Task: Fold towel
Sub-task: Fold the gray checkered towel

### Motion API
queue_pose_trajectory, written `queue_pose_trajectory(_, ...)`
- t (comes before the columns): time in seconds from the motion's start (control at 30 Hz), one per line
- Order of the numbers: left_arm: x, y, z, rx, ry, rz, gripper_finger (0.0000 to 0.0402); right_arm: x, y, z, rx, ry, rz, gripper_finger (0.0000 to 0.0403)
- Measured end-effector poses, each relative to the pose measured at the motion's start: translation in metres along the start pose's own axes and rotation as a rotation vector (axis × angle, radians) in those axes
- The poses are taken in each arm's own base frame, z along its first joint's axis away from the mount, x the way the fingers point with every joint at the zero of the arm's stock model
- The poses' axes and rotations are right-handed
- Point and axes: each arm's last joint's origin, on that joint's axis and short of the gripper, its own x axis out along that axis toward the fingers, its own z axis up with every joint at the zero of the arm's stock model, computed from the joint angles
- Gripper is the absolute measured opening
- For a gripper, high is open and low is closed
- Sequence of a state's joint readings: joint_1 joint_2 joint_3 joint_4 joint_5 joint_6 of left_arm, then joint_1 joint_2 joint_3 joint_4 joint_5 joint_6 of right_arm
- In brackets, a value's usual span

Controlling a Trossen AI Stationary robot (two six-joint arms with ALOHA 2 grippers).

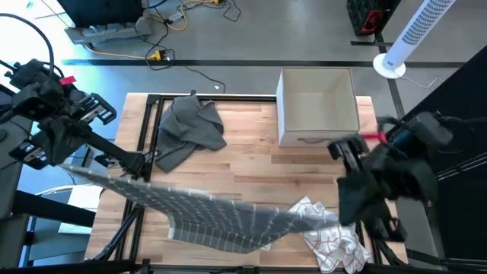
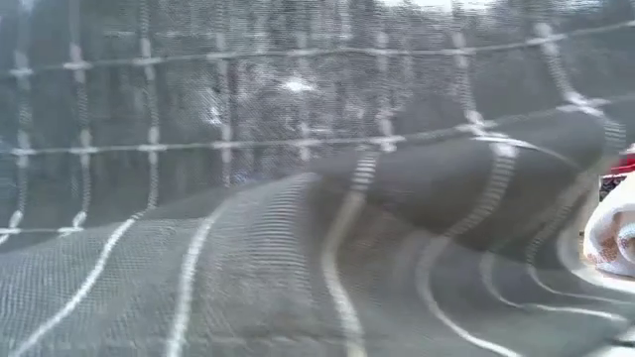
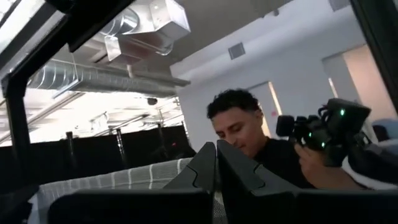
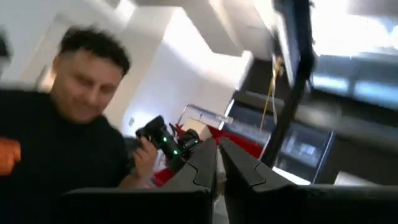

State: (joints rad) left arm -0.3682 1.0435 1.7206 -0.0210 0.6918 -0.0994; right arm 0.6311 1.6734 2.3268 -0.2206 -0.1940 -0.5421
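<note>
Towel [image 1: 221, 217] was grey with thin white lines in a grid, and it hung stretched between the two grippers over the front part of the table [image 1: 251, 164]. In the high view it ran from the left gripper [image 1: 135, 169] at the left edge of the table, low and sagging in the middle, to the right gripper [image 1: 344, 207] near the right front corner. The cloth was blurred there and its lower edge drooped toward the table. In the low view the towel [image 2: 298, 198] filled almost the whole picture, with soft folds and curved white stripes.

The left gripper [image 3: 216, 168] had its jaws closed together, and a corner of the towel was held at its tip. The right gripper [image 4: 217, 165] also had its jaws pressed shut, on the other end of the towel, as far as the high view showed.

A second grey cloth [image 1: 186, 129] lay crumpled at the back left of the table. A white patterned cloth [image 1: 331, 240] lay bunched at the front right, just beside the towel. A box [image 1: 317, 106] stood at the back right.

A person [image 3: 249, 134] with one hand on a black jointed control arm showed in both wrist views
</note>
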Motion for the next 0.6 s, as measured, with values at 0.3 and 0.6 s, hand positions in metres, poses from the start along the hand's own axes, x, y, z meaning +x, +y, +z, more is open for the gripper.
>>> queue_pose_trajectory(0.3,0.005,-0.005,0.004,0.251,-0.075,-0.019,0.0001,0.017,0.009,-0.008,-0.305,-0.043,-0.054,0.0000)
queue_pose_trajectory(0.6,0.007,-0.002,0.011,0.523,-0.155,0.092,0.0000,0.012,-0.005,0.012,-0.277,-0.197,-0.248,0.0000)
